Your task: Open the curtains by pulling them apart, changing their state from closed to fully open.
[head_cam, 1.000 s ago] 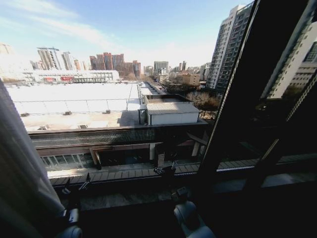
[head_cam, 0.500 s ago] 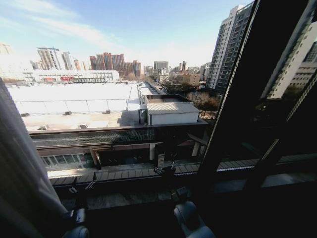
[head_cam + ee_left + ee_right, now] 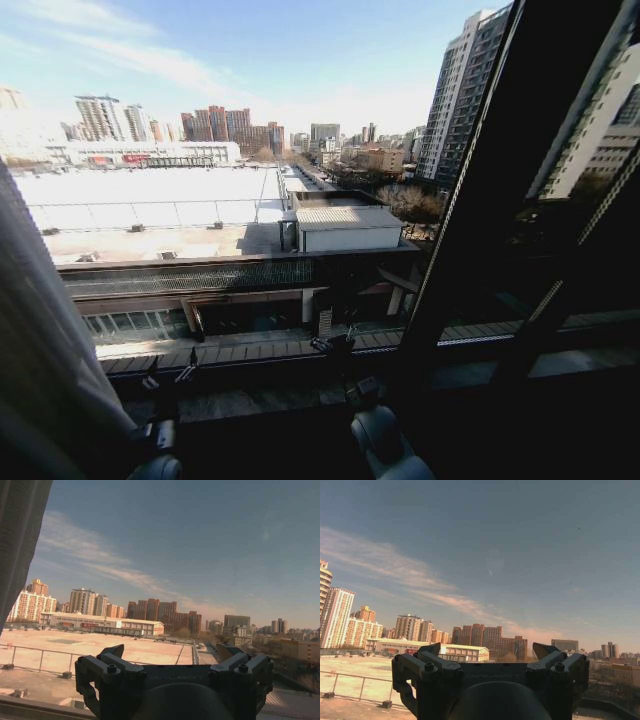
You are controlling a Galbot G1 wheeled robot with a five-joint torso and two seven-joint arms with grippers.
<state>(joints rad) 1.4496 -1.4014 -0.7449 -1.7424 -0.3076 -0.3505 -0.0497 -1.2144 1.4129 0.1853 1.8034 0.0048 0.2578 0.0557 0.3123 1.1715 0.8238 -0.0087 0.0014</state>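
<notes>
Head view: sheer white-cream pleated curtain panel (image 3: 45,360) is bunched at the far left edge of the big dark-framed window (image 3: 470,200), running from mid-height down to the bottom corner. The glass is otherwise bare, w/ rooftops and towers beyond, so the task looks nearly or fully done on this side. Left gripper (image 3: 165,375) sits low, just beside the curtain's inner edge, not touching it as far as I can tell. Right gripper (image 3: 335,345) is near the window's middle, by the dark sill (image 3: 300,400), well apart from the fabric. Dark upright on the right could be frame or drape; can't tell.

Left wrist view: left gripper (image 3: 172,662) has its fingers (image 3: 102,665) spread wide w/ nothing between them, only the skyline. Curtain (image 3: 20,540) hangs as a grey woven strip at the picture's upper corner, apart from the gripper.

Right wrist view: right gripper (image 3: 490,660) is likewise spread and holding nothing, pointed at sky and buildings.

Handling, as a judgement: fabric should be light, soft, floppy, w/ no stiffness, so a pinch folds it and a push just dents it. Best hold prob. the inner vertical edge, several pleats gathered together, pulled sideways along the rail. Thin weave may snag or slip from a loose pinch.
</notes>
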